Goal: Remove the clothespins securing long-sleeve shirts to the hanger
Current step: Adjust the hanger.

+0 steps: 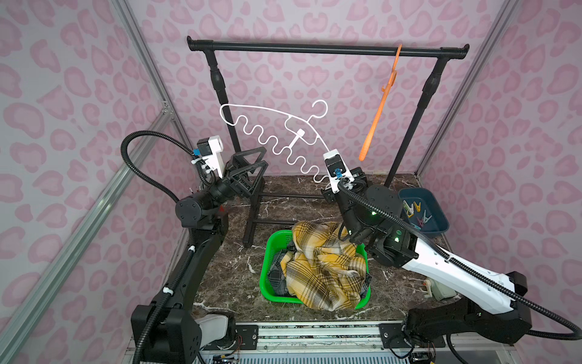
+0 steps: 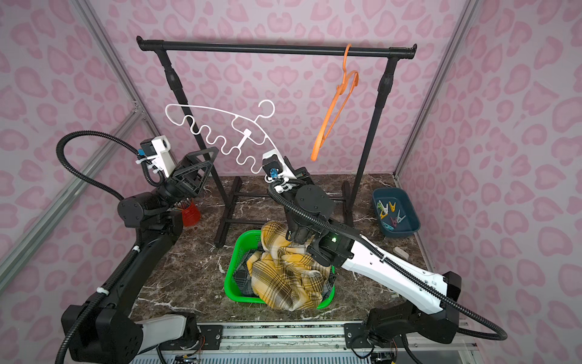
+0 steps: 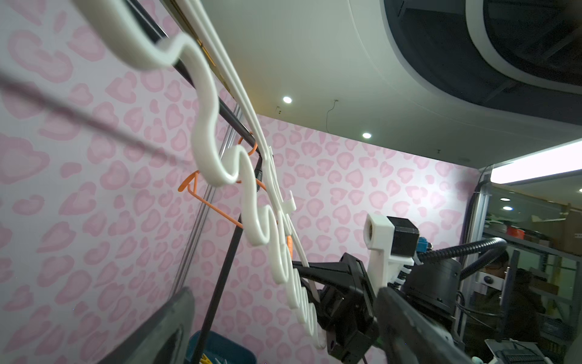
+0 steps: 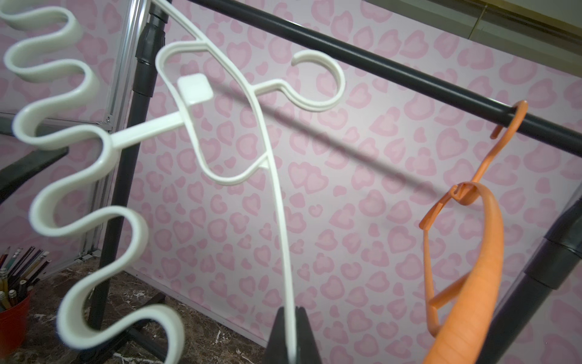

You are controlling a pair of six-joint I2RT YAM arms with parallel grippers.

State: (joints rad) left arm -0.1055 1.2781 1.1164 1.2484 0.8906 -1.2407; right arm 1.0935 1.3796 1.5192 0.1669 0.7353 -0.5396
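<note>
While right pincer (image 4: 291, 337) clamps hanger (image 4: 193, 88), clothespins (image 1: 416, 210) well apart, seemingly loose

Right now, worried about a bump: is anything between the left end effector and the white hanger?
Nothing visible. The left end effector stands open near the white hanger, which the right end effector grips; the rack's post runs behind the hanger.
</note>
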